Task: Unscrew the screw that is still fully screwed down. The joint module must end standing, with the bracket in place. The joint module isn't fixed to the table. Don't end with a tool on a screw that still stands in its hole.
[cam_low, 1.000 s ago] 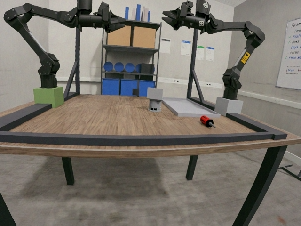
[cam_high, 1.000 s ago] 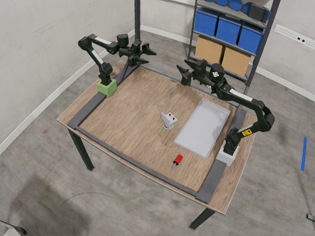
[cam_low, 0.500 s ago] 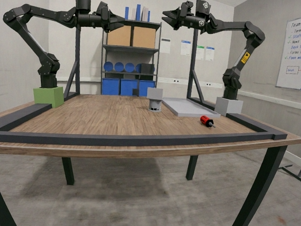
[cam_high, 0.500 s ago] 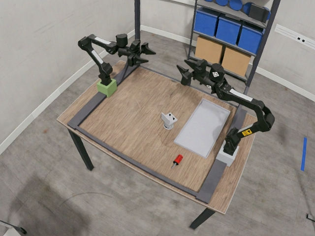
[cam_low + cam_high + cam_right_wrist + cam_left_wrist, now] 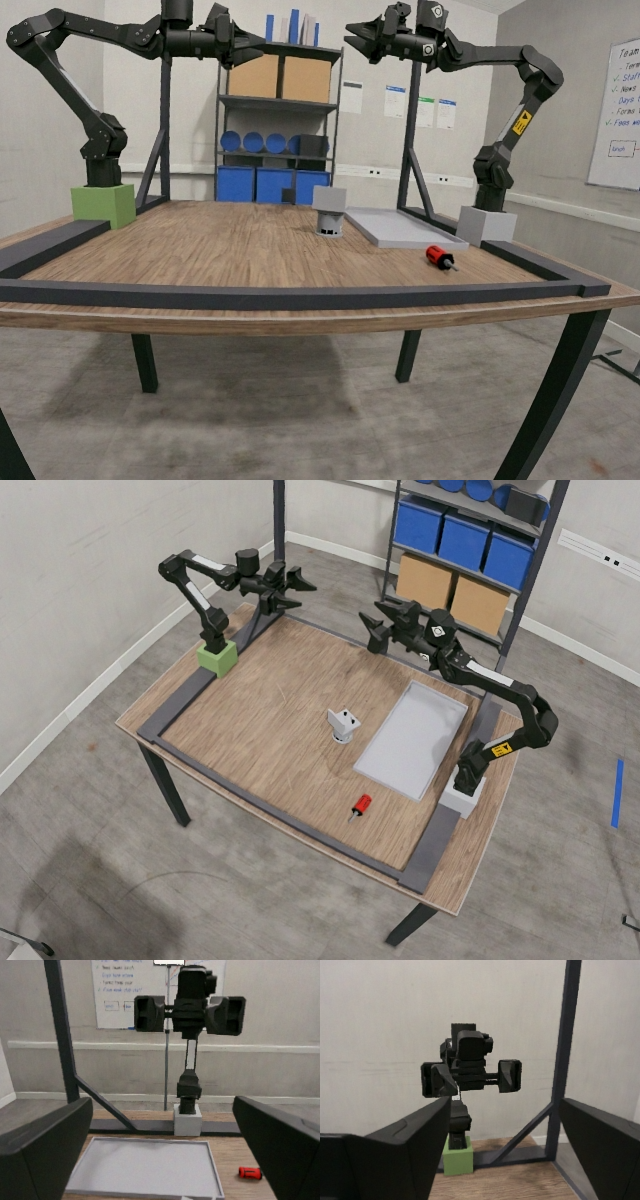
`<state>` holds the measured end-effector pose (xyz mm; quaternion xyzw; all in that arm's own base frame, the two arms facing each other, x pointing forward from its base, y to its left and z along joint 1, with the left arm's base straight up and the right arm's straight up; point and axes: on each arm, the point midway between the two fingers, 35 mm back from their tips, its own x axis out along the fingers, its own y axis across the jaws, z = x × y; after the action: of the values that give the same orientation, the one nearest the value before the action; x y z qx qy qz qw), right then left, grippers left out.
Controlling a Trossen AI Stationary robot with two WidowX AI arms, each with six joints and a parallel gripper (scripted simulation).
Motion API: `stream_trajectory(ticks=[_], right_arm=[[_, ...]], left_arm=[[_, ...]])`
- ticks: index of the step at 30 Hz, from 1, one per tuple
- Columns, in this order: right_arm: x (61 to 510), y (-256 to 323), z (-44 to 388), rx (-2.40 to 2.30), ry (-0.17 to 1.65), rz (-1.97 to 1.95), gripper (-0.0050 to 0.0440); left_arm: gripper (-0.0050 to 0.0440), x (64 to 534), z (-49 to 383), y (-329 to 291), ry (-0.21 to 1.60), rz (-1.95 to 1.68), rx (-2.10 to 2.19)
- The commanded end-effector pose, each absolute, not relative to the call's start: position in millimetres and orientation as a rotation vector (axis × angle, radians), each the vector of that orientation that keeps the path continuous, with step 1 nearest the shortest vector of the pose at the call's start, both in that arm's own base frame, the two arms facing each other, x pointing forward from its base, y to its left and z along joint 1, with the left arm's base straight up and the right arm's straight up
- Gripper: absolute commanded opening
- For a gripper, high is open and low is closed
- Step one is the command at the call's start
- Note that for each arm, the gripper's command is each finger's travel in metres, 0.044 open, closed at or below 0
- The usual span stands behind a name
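The joint module [image 5: 342, 737] [image 5: 329, 224] stands upright near the middle of the table with the pale bracket [image 5: 337, 721] [image 5: 329, 198] on top. Dark screw heads show on the bracket's top face; how deep each sits is too small to tell. The red screwdriver [image 5: 362, 803] [image 5: 438, 256] [image 5: 250, 1173] lies on its side on the table, its shaft toward the front edge. My left gripper [image 5: 369, 608] [image 5: 345, 32] [image 5: 505, 1104], on the white-base arm, is open and empty, high above the table's back. My right gripper [image 5: 308, 596] [image 5: 264, 46] [image 5: 164, 1103], on the green-base arm, is open and empty, also high at the back.
A shallow grey tray [image 5: 413, 738] [image 5: 392, 228] [image 5: 145, 1167] lies beside the module, toward the white base [image 5: 461, 796] [image 5: 188, 1124]. The green base [image 5: 217, 658] [image 5: 458, 1160] stands across the table. A dark frame [image 5: 279, 818] [image 5: 310, 297] runs along the table's edges, with uprights at the back.
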<state>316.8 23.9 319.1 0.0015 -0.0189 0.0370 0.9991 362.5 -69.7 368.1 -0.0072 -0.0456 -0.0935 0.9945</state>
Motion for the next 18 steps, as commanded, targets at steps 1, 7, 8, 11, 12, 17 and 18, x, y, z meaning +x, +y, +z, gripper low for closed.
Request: stream_trajectory(ticks=[1, 7, 8, 11, 12, 17, 18], right_arm=[[313.8, 22.7, 329.2, 0.002, -0.065, 0.072, 0.04], [313.8, 22.7, 329.2, 0.002, -0.065, 0.072, 0.04], [313.8, 22.7, 329.2, 0.002, -0.065, 0.072, 0.04], [313.8, 22.7, 329.2, 0.002, -0.065, 0.072, 0.04], [313.8, 22.7, 329.2, 0.002, -0.065, 0.072, 0.04], [313.8, 22.7, 329.2, 0.002, -0.065, 0.072, 0.04], [313.8, 22.7, 329.2, 0.002, -0.065, 0.072, 0.04]], left_arm=[[0.03, 360.1, 379.3, -69.0, -0.12, -0.189, -0.011], [0.03, 360.1, 379.3, -69.0, -0.12, -0.189, -0.011], [0.03, 360.1, 379.3, -69.0, -0.12, -0.189, -0.011], [0.03, 360.1, 379.3, -69.0, -0.12, -0.189, -0.011], [0.03, 360.1, 379.3, -69.0, -0.12, -0.189, -0.011], [0.03, 360.1, 379.3, -69.0, -0.12, -0.189, -0.011], [0.03, 360.1, 379.3, -69.0, -0.12, -0.189, -0.011]])
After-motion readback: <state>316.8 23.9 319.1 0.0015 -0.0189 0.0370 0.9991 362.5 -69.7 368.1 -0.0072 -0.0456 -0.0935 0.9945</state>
